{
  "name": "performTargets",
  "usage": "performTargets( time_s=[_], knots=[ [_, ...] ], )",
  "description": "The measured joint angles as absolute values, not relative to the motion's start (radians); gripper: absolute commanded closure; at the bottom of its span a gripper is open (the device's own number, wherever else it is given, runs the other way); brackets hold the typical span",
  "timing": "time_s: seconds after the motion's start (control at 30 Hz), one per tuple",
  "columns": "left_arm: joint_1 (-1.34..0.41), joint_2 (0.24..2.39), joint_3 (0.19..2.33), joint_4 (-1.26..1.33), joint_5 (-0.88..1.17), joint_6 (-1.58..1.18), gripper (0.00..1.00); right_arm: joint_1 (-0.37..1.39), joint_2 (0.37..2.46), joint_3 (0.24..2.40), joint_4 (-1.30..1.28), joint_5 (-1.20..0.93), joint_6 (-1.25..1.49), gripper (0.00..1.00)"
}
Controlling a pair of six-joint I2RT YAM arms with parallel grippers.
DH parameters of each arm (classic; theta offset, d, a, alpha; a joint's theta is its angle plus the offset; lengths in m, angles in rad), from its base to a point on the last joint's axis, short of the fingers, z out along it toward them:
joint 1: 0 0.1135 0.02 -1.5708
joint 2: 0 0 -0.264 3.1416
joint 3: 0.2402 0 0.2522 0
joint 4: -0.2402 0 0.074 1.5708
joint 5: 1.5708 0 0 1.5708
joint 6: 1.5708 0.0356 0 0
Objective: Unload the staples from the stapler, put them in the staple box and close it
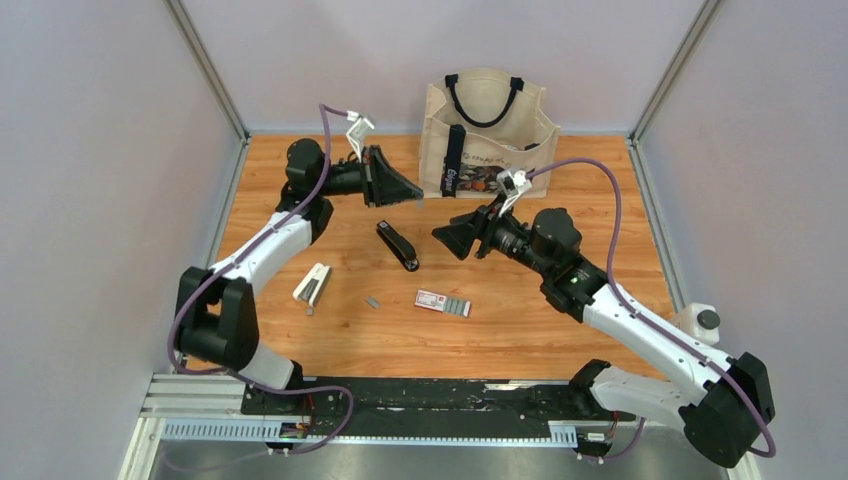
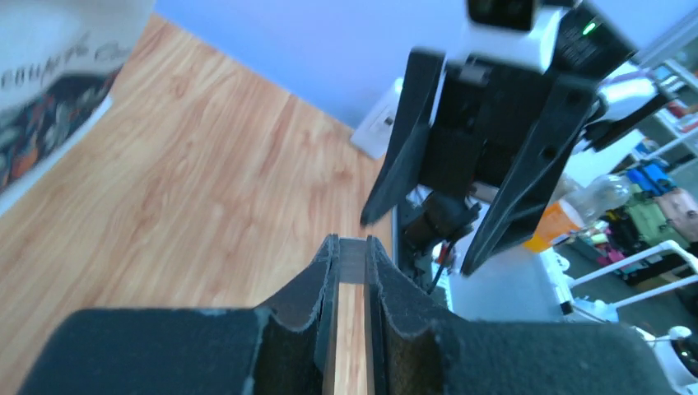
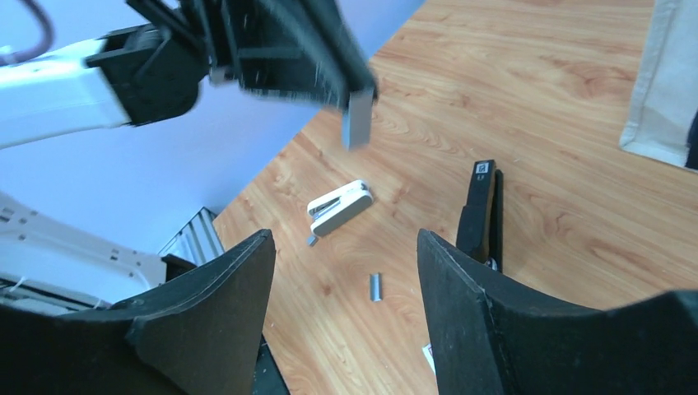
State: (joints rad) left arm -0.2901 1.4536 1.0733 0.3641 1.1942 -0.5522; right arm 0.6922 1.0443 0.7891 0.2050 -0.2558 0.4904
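Your left pincer (image 2: 352, 247) is clamped on the staples (image 3: 357, 123), held above the surface (image 1: 520, 330) at 12 o'clock from the black stapler (image 1: 397, 245). Your right pincer (image 3: 344, 239) gapes empty at its 3 o'clock.

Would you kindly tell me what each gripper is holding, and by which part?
The left gripper pinches the staples by one end, the rest jutting past its fingertips. The right gripper is open, holding nothing.

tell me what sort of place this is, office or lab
Likely a robot test cell, not an office: a wooden table boxed in by plain grey panels, a left arm and right arm bolted at its near edge, and a black stapler and tote bag set out as props.
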Motion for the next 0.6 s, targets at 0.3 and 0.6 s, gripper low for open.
performTargets(
  time_s=[0.3, 0.6],
  knots=[
    [-0.282, 1.593, 1.074, 1.158, 1.176, -1.418, 0.93, 0.692, 1.077, 0.815, 0.2, -0.332, 0.519, 0.36],
    [-0.282, 1.563, 1.005, 1.276, 1.178, -1.528, 0.95, 0.69, 1.137, 0.924, 0.254, -0.411, 0.59, 0.39]
  ],
)
